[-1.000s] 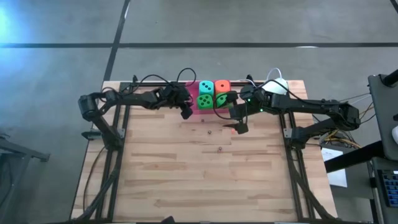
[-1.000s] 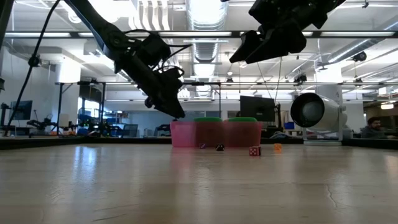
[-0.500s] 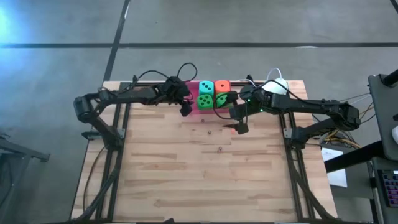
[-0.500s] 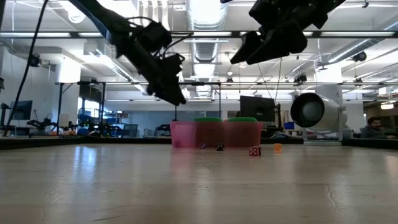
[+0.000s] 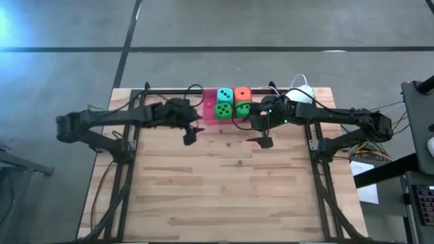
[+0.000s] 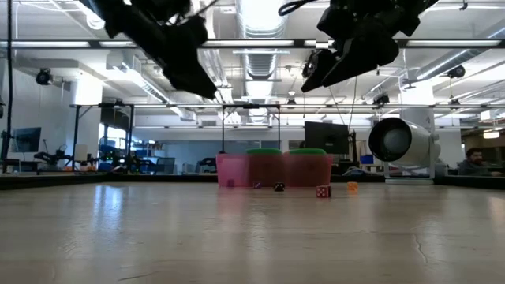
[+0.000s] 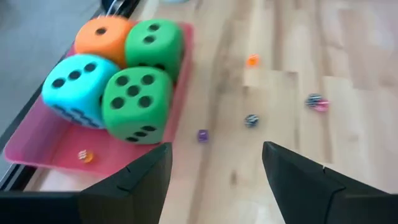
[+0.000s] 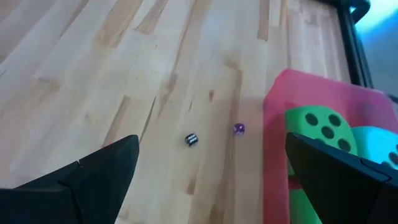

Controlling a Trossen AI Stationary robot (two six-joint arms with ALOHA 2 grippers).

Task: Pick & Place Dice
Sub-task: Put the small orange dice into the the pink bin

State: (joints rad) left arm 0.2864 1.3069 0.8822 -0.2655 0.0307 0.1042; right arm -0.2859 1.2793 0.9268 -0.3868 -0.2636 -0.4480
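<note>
- Pink plastic tray (image 7: 37, 149), upper left of left wrist view: four soft dice (image 7: 134, 102), two green, one teal, one orange.
- Left gripper (image 7: 214, 180), right gripper (image 8: 211, 180): both open, empty.

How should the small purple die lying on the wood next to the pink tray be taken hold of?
Take the small purple die by two opposite side faces, coming straight down from above. It is tiny and sits flat on the table, so only its sides are free. The pink tray wall is close by, so the grip should probably close along that wall.
</note>
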